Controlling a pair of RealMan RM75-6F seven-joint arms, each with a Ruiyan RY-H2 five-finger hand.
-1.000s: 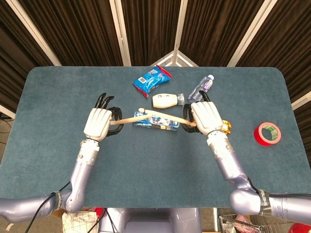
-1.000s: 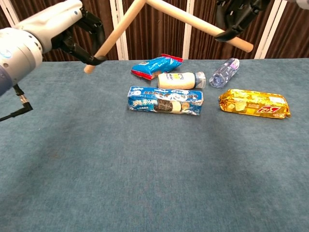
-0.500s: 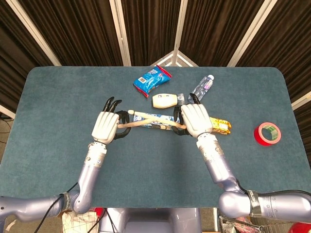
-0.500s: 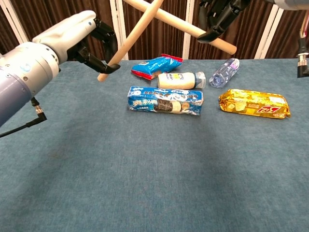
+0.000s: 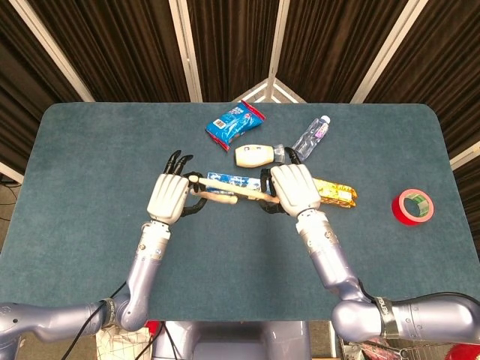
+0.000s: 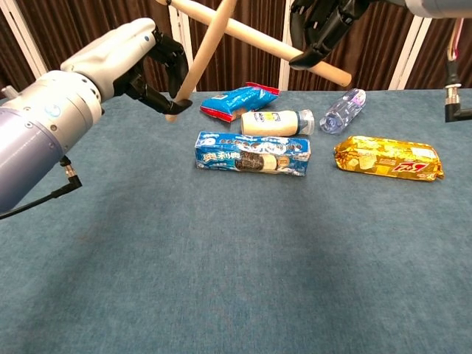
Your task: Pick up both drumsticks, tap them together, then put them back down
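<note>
My left hand (image 5: 169, 196) and right hand (image 5: 292, 187), each clamped on a drumstick (image 6: 209, 43), have closed inward; the sticks now cross, so the tap is made.

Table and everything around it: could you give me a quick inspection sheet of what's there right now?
Surface: blue-grey table.
Job's things: left drumstick and right drumstick raised, crossed above the table.
Clutter: cookie box, gold snack pack, blue snack bag, white bottle, water bottle, red tape roll.
Hands: left hand grips one stick, right hand the other.
Cables: black cable at left arm.
Surroundings: dark curtains.
</note>
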